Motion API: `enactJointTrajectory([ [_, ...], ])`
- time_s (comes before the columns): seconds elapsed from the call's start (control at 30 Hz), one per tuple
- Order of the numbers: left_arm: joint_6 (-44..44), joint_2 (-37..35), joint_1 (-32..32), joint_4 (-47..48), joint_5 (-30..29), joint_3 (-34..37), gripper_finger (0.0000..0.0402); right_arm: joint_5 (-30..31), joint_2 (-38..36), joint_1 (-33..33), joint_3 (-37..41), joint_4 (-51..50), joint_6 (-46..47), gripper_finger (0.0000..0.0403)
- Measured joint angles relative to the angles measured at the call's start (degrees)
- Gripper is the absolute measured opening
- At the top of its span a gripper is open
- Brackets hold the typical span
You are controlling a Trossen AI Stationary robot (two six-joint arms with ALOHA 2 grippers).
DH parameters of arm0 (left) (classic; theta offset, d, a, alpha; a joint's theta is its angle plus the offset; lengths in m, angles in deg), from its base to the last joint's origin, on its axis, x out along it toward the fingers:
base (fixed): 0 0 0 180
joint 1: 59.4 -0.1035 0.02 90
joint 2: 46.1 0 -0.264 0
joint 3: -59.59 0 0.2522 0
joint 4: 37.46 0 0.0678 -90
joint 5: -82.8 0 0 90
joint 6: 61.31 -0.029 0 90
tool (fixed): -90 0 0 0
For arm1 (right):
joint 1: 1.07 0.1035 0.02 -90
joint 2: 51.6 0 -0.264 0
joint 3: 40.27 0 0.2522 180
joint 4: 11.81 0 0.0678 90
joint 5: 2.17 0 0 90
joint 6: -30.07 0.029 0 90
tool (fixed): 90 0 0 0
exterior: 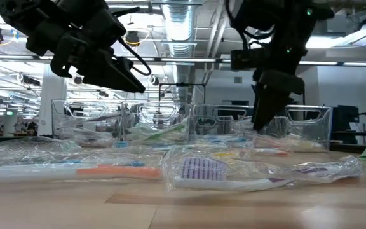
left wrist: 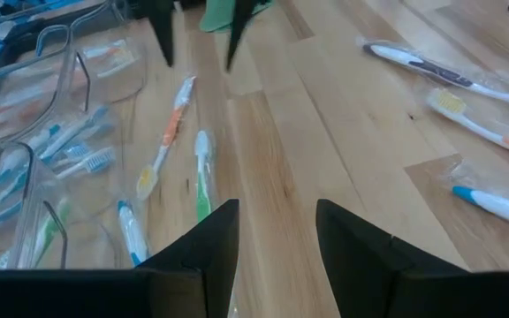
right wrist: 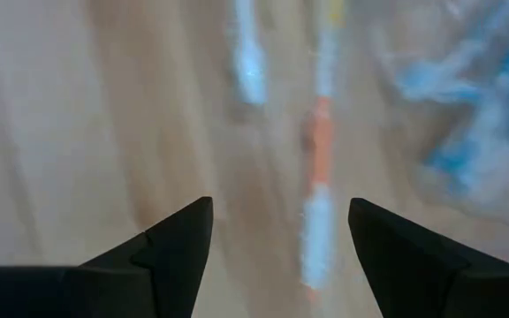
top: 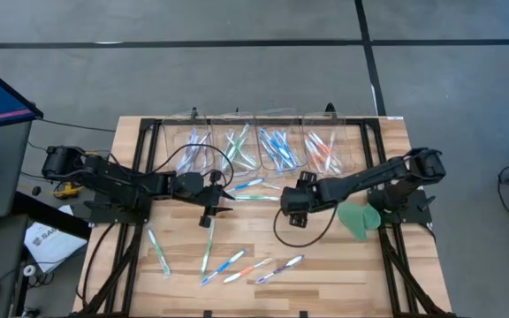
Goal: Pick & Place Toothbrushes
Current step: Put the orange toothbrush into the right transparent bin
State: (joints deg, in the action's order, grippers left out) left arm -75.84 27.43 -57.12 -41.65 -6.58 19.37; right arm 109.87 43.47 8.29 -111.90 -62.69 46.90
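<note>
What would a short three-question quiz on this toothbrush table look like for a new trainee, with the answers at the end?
1. True or false: the right tool is shut on a toothbrush.
2. Where does the green disc lie? A: on the wood near the right tool. B: inside a bin. C: at the table's left edge.
3. Fill in: ____ clear bins stand in the back row.

Key: 1. False, it is open with nothing between its fingers. 2. A. 3. Four.
</note>
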Motion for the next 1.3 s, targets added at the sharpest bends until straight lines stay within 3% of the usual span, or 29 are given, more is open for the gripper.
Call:
enactJointTrajectory([
  [0.1, 0.0, 0.0, 0.0, 0.0, 0.0, 0.0, 0.0144, -3.7, -2.0, -1.9, 5.9, 9.5, -1.9, 0.0260],
  [0.33, 0.0, 0.0, 0.0, 0.0, 0.1, 0.0, 0.0144, -4.2, -4.2, -5.4, 14.3, 20.5, -2.4, 0.0260],
  [1.1, 0.0, 0.0, 0.0, -0.1, 0.0, 0.0, 0.0144, -4.3, 2.1, -8.7, 14.6, 26.8, -3.3, 0.0259],
  [1.3, 1.3, 0.0, 0.0, -0.1, 0.0, 0.0, 0.0144, -7.9, 5.6, -10.0, 14.3, 30.5, -2.8, 0.0259],
])
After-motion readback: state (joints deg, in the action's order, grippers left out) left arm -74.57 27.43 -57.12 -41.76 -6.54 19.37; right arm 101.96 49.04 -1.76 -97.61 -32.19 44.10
